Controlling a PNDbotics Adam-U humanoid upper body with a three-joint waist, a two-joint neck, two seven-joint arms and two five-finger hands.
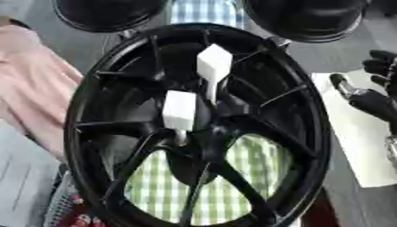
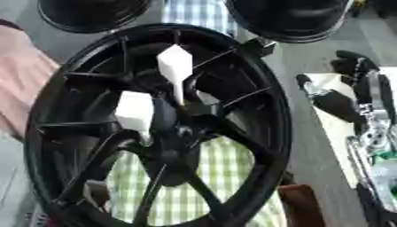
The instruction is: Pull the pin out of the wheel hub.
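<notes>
Beneath the black wheel hub (image 1: 198, 128), green checked cloth (image 1: 167, 186); beside it, white paper (image 1: 360, 133).

No readable text, label, brand, number or sign anywhere in either view. The two white block-shaped pin handles (image 1: 179, 110) on the black spoked wheel hub (image 1: 85, 133) show plain faces, no marking. The white sheet (image 1: 358, 133) on the bench at the right shows no print. At the lower left corner, a patch of red and white (image 1: 77, 215) may carry print, but it is too blurred to read.
</notes>
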